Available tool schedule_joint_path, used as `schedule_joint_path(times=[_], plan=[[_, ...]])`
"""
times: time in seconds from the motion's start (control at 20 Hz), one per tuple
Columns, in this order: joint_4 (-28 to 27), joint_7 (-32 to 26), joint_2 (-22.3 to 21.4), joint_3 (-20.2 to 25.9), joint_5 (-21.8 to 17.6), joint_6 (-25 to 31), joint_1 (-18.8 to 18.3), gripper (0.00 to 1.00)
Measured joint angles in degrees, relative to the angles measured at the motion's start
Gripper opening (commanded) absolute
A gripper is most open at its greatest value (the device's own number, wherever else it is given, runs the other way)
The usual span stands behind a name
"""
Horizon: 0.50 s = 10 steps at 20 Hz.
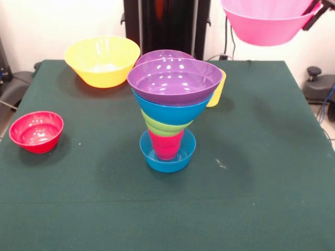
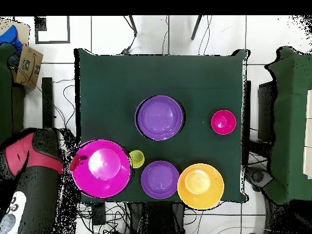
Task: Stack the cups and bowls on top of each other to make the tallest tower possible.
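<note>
The tower stands mid-table: small blue bowl point(image 1: 167, 159) as base, red cup point(image 1: 166, 145), lime green bowl point(image 1: 163, 127), medium blue bowl point(image 1: 170, 111) and a purple bowl point(image 1: 175, 79) on top; from overhead only that purple bowl point(image 2: 159, 117) shows. My gripper point(image 1: 312, 14) is shut on the rim of the large pink bowl point(image 1: 264, 23) and holds it in the air, high at the table's edge, off to the tower's side. In the overhead view the gripper point(image 2: 75, 162) sits at the pink bowl's point(image 2: 102, 167) rim. The yellow cup point(image 1: 218, 90) stands behind the tower.
A second purple bowl point(image 1: 165, 54) sits behind the tower, and shows from overhead point(image 2: 159, 179). The large yellow bowl point(image 1: 102, 60) is at the far corner. The small red bowl point(image 1: 36, 132) sits alone near a side edge. The arm point(image 2: 33, 177) is beside the table.
</note>
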Motion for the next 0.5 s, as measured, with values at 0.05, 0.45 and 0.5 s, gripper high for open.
schedule_joint_path(times=[0.05,0.45,0.5], plan=[[-0.34,-0.01,-0.26,0.41,0.01,0.2,-0.52,0.0],[-5.03,-0.6,-1.18,5.08,-0.07,0.47,-7.19,0.0],[-5.69,-0.75,-1.12,5.75,-0.09,0.47,-8.24,0.0]])
